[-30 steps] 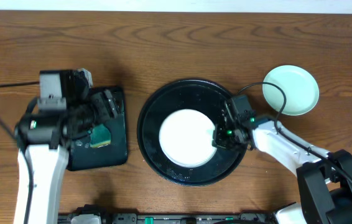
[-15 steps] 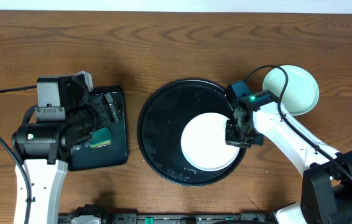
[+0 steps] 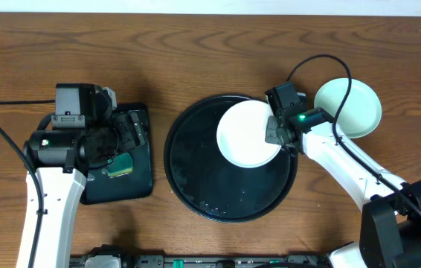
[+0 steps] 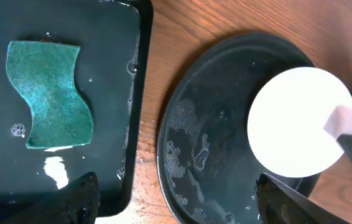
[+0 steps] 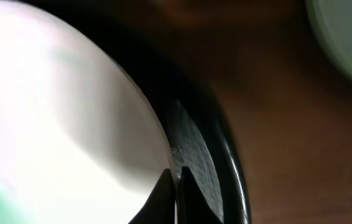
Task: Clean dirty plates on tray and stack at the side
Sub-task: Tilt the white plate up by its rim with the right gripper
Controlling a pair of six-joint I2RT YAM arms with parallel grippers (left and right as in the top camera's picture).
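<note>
My right gripper (image 3: 274, 132) is shut on the right rim of a clean-looking white plate (image 3: 246, 134). It holds the plate over the upper right part of the large round black tray (image 3: 195, 186). In the right wrist view the fingers (image 5: 163, 193) pinch the plate's edge (image 5: 58, 112) just inside the tray's rim (image 5: 229, 155). A pale mint-green plate (image 3: 355, 108) lies on the wood to the right of the tray. My left gripper (image 4: 176, 196) is open and holds nothing. It hovers over the gap between the small tray and the round tray (image 4: 213, 155).
A small black rectangular tray (image 3: 140, 182) at the left holds a green sponge (image 3: 121, 164) lying in some water (image 4: 55, 93). The round tray's floor is wet. Bare wooden table surrounds both trays. A cable loops over the mint-green plate.
The right gripper has carried the white plate from the tray's middle to its right side and then up to the upper right. The left arm has shifted slightly.
</note>
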